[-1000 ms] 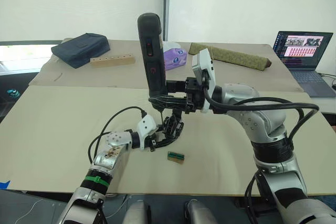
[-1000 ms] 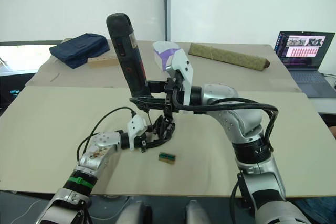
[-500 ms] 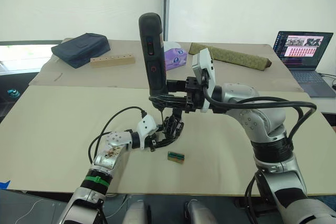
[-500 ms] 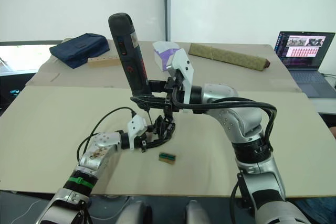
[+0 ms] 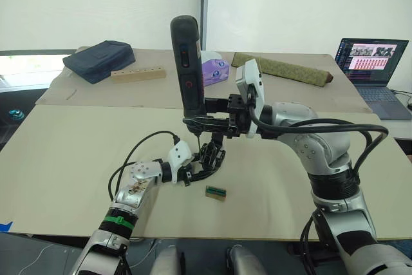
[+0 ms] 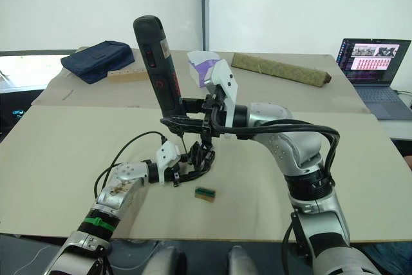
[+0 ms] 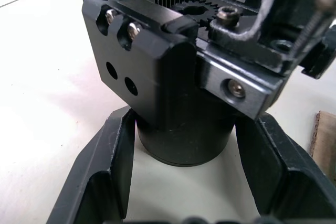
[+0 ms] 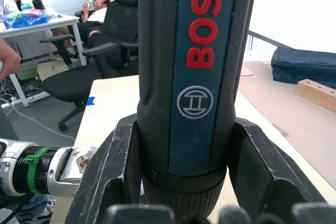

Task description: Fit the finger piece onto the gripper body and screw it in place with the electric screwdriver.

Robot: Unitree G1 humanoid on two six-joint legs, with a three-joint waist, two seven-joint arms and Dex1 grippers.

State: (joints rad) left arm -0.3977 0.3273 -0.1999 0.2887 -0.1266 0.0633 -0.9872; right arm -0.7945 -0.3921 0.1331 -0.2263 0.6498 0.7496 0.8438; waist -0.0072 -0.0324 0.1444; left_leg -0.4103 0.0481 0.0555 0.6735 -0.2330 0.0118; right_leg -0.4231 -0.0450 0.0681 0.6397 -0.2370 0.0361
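Note:
The electric screwdriver (image 5: 187, 69), dark with red lettering (image 8: 202, 35), stands nearly upright with its bit pointing down at the gripper body (image 5: 210, 158). My right gripper (image 5: 207, 121) is shut on its lower barrel, a finger (image 8: 113, 166) on each side. The gripper body sits on the table with my left gripper (image 5: 196, 170) shut on its round base (image 7: 184, 140). On top of the body is a black block with two screw heads (image 7: 137, 45). I cannot tell the finger piece apart from the body.
A small green-and-brown block (image 5: 215, 192) lies just in front of the gripper body. At the back are a navy bag (image 5: 98, 60), a drilled wooden bar (image 5: 138, 74), a tissue pack (image 5: 215, 69), an olive roll (image 5: 290, 69) and a laptop (image 5: 371, 57).
The screwdriver's top has tipped very slightly to the right, a bit more upright. Both grippers keep their holds and the gripper body has not moved.

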